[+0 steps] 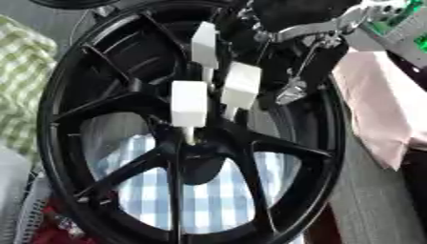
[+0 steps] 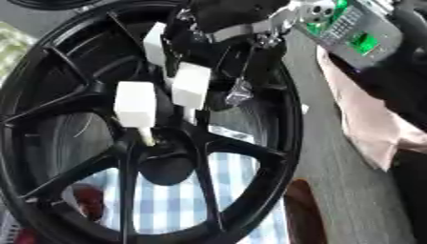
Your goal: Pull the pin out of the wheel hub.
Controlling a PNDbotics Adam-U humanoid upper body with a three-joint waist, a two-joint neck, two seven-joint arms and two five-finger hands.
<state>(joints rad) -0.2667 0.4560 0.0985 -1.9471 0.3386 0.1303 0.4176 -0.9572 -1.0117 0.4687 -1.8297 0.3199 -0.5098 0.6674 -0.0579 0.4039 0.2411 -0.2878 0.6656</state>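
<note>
The fingers of the right hand point(image 2: 227, 16) are blending into the dark wheel behind them, so I cannot tell whether they are spread, pressed together or pinching anything. The left hand is not showing.

Nearest, on the near side of the hub point(image 1: 200, 167), a blue checked cloth point(image 1: 217, 200) is showing through the spokes of the black wheel point(image 1: 50, 119). Three white-headed pins are standing up from the hub. The nearest pin point(image 1: 188, 102) is sitting just above the hub's centre, its thin stem entering the metal there. The middle pin point(image 1: 242, 86) is rising just beyond it, to the right. The far pin point(image 1: 204, 45) is standing farthest from the hub's centre, toward the far rim.

The right hand is hanging above the far side of the hub, close to the far pin and the middle pin; whether it is touching either cannot be made out. A pink cloth point(image 1: 375, 105) is lying to the right of the hub, outside the rim.

By my reading, the reach-and-grasp step is in hand, with all three pins apparently seated. The next move is calling for a pinch on one white head, then a straight pull along its stem, clear of the neighbouring pins.
</note>
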